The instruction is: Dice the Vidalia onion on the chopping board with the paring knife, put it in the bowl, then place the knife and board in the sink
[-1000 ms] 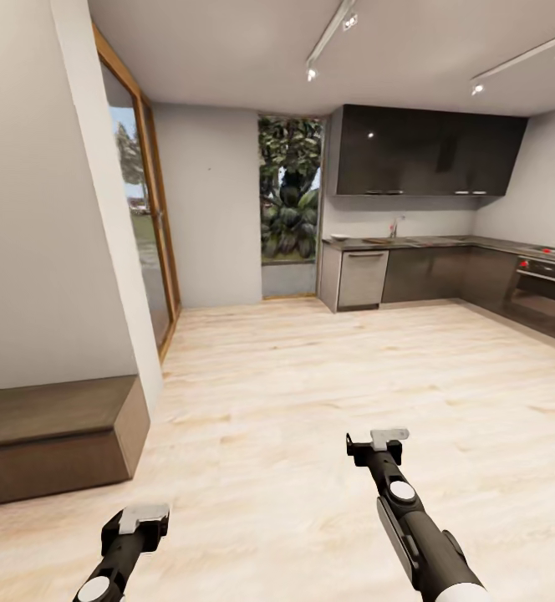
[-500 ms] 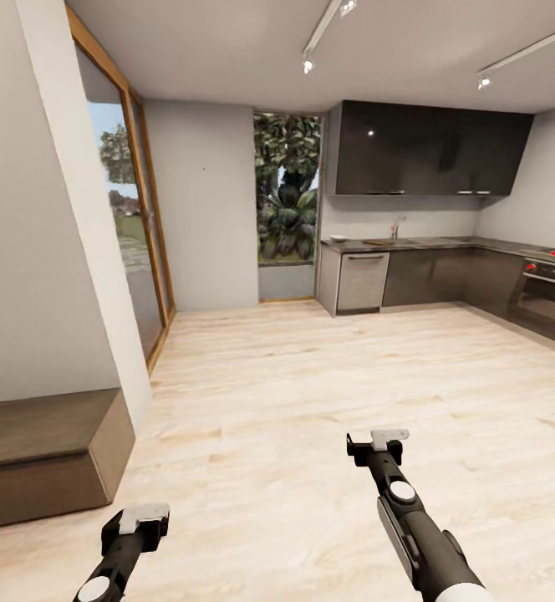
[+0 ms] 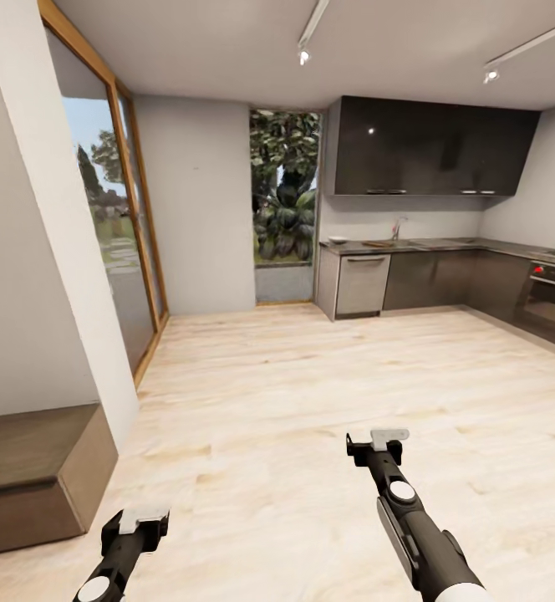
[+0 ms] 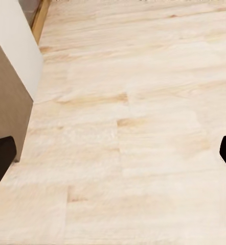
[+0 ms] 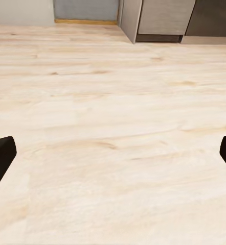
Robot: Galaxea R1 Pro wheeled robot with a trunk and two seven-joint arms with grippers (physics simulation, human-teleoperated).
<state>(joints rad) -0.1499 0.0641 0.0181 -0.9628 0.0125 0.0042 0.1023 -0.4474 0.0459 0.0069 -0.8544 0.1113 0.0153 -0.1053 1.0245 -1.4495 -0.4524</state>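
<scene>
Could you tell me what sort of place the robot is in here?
Likely an open-plan home kitchen: a grey countertop with a faucet along the far wall, dark wall cabinets above it, and an oven at the right, across a pale wood floor.

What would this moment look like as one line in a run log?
phase: in transit, kitchen ahead | left gripper: open, empty | right gripper: open, empty | countertop: far, across wood floor
</scene>
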